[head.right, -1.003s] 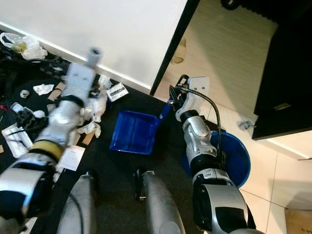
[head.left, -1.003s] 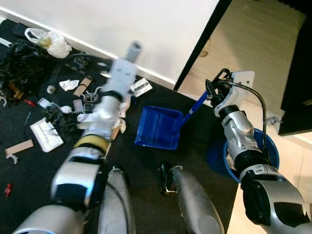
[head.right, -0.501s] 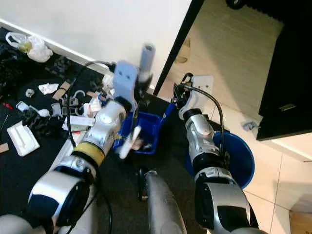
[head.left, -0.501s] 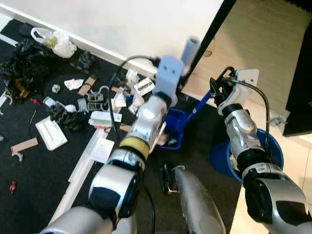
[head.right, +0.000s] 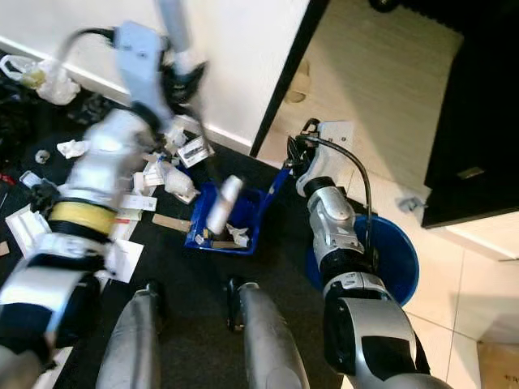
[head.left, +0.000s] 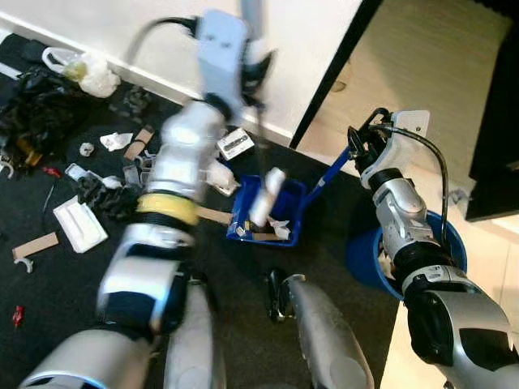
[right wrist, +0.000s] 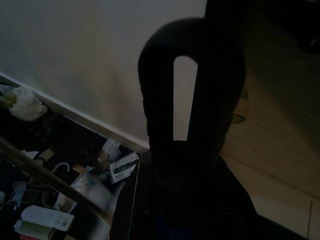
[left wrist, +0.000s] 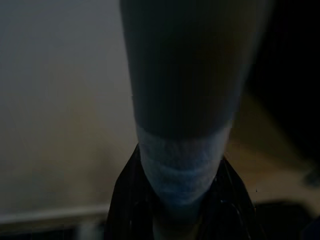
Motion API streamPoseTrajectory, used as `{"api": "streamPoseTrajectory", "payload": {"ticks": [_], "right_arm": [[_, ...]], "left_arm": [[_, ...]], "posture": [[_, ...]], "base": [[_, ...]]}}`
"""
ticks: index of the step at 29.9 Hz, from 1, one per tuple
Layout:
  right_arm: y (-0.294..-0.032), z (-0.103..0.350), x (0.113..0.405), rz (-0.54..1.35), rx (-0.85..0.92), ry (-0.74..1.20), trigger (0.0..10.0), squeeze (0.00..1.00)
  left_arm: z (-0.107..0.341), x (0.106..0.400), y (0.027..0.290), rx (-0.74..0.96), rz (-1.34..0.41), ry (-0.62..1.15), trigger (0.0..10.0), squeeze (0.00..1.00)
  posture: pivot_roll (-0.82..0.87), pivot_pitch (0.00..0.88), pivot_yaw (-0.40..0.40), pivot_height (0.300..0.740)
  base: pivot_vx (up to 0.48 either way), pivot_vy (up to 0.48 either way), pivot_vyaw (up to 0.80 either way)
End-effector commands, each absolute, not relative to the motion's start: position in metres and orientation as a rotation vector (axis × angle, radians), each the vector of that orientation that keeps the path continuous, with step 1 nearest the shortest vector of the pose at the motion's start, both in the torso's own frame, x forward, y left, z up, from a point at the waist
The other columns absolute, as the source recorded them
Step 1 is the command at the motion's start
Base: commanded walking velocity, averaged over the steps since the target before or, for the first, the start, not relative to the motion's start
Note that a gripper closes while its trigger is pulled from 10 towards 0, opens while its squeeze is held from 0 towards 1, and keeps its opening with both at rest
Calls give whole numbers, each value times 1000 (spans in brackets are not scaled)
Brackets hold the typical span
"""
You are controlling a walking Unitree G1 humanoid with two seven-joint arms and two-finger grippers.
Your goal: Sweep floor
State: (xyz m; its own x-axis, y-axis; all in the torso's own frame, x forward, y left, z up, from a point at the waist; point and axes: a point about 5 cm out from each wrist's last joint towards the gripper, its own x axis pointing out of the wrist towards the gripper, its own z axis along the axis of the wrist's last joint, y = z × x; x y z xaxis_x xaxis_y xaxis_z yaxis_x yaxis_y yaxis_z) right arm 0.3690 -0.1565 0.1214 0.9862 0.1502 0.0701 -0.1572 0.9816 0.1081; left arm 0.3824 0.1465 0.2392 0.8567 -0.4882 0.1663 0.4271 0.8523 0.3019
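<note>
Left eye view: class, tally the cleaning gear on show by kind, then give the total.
blue dustpan: 1
blue bucket: 1
broom handle: 1
Total: 3

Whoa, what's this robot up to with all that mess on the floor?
It is sweeping litter into a blue dustpan on the dark floor. Its right hand grips the top of the dustpan's long blue handle, steadying it near the doorway. Its left hand is raised and holds a broom handle up by the white wall. A few paper scraps lie in the pan, while plenty of litter is spread along the wall to its left. A blue bucket stands beside the right arm.
</note>
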Motion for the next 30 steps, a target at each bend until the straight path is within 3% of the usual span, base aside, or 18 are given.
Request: {"api": "streamPoseTrajectory", "payload": {"ticks": [1,2,6,17,22,30], "right_arm": [[-156,79,352,139,158,129,10000,0],[-156,79,352,139,158,129,10000,0],[-156,75,350,146,162,140,10000,0],[-148,70,347,167,163,159,10000,0],[-147,68,345,173,161,157,10000,0],[-146,66,341,194,159,143,10000,0]], "left_arm": [[238,376,151,334,-530,-229,10000,0],[238,376,151,334,-530,-229,10000,0],[243,371,200,460,-399,-217,10000,0],[195,367,236,724,-297,-86,10000,0],[170,366,238,880,-217,-74,10000,0],[144,365,206,852,-256,-127,10000,0]], "posture": [[56,329,-135,740],[56,329,-135,740],[59,337,-143,740],[36,355,-150,740],[27,361,-153,740],[9,370,-160,740]], "base": [[0,0,0],[0,0,0],[0,0,0],[0,0,0],[0,0,0],[0,0,0]]}}
